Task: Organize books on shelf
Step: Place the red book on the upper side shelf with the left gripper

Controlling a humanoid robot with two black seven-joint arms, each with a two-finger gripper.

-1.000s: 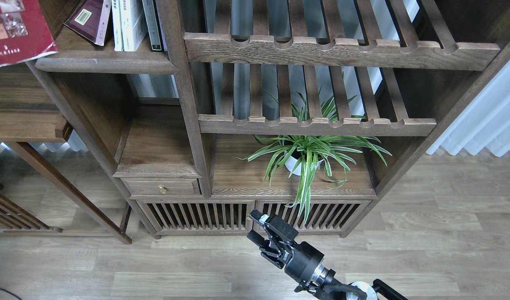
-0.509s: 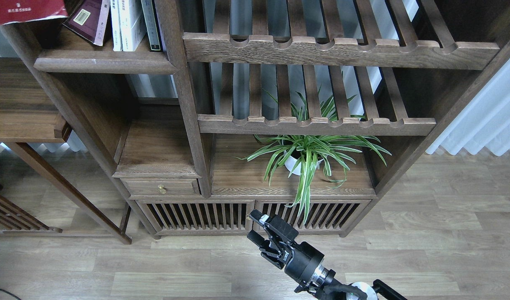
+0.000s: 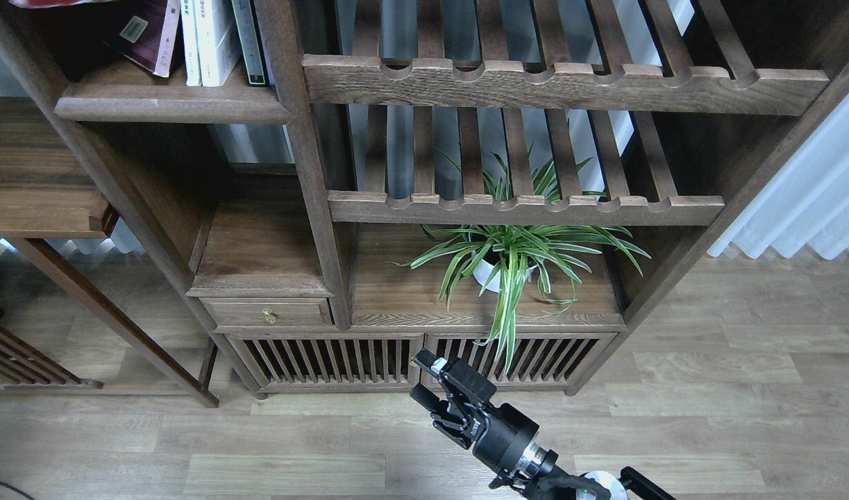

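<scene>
Black right tool (image 3: 430, 380) hangs low over the wood floor (image 3: 709, 417), fingers parted and empty, in front of the slatted cabinet doors (image 3: 327, 361). Above it sits a spider plant (image 3: 514, 260). Far up-left, a maroon book (image 3: 145, 38) leans on white volumes (image 3: 205, 38) on the shelf (image 3: 167, 107).

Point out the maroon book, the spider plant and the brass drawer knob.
Maroon book (image 3: 148, 36), head view, on its back cover.
Spider plant (image 3: 514, 253), head view, on the leaves over its pot.
Brass drawer knob (image 3: 269, 317), head view, on the knob itself.
</scene>
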